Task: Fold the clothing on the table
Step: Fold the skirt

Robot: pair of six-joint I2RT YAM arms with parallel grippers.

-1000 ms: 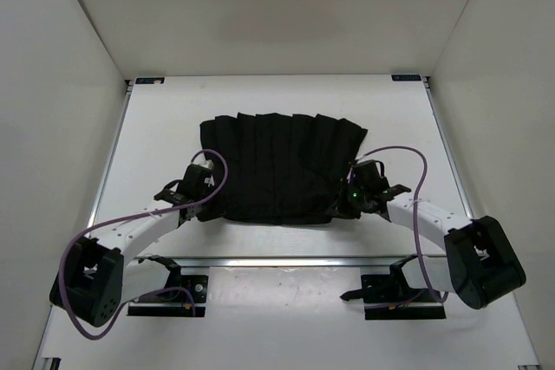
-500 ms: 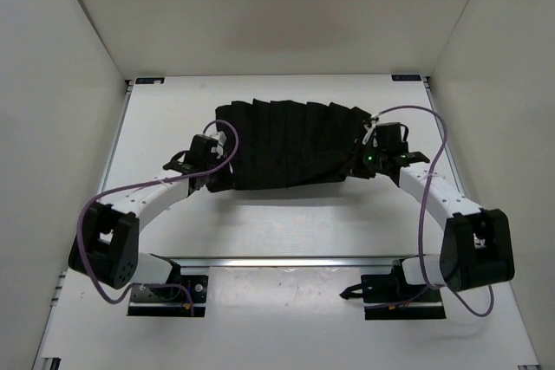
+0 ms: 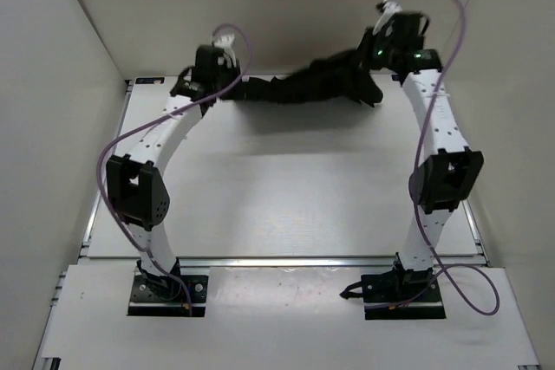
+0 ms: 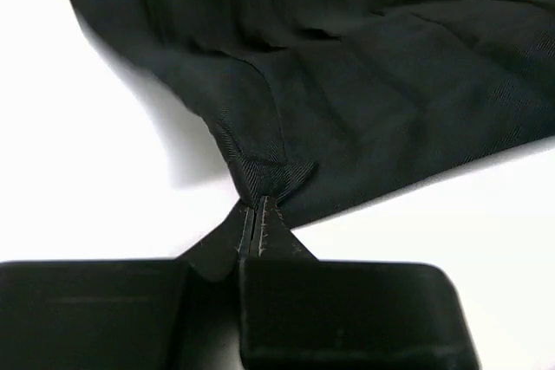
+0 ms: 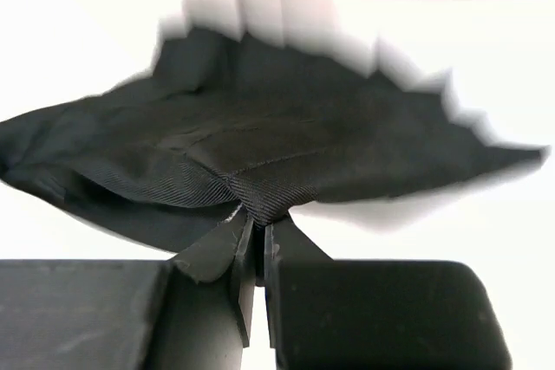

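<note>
Top external view, item by item.

Table (image 3: pixel 286 188): white, rectangular. A metal rail (image 3: pixel 286 260) runs along the near edge and thinner rails along both sides. White walls (image 3: pixel 52 127) stand close on the left, right and far sides. A broad stretch of white top lies between the near rail and the far edge.

Left gripper (image 3: pixel 232 86): arm stretched to the far left corner, a purple cable (image 3: pixel 130 136) looping along it. The jaws are pinched tight on one corner of the clothing (image 3: pixel 303 88); the left wrist view shows fabric bunched at the fingertips.

Right gripper (image 3: pixel 371 56): arm extended to the far right, sitting higher in the picture than the left gripper and seen against the back wall. The jaws are clamped on the opposite corner; the right wrist view shows a ribbed hem caught between them.

Clothing: black, matte and pleated. It is strung between the two grippers along the table's far edge, sagging in a narrow, crumpled band. A soft shadow falls on the table just nearer than it. In the wrist views the pleats fan away from each grip, the loose edge zigzagged and blurred.
</note>
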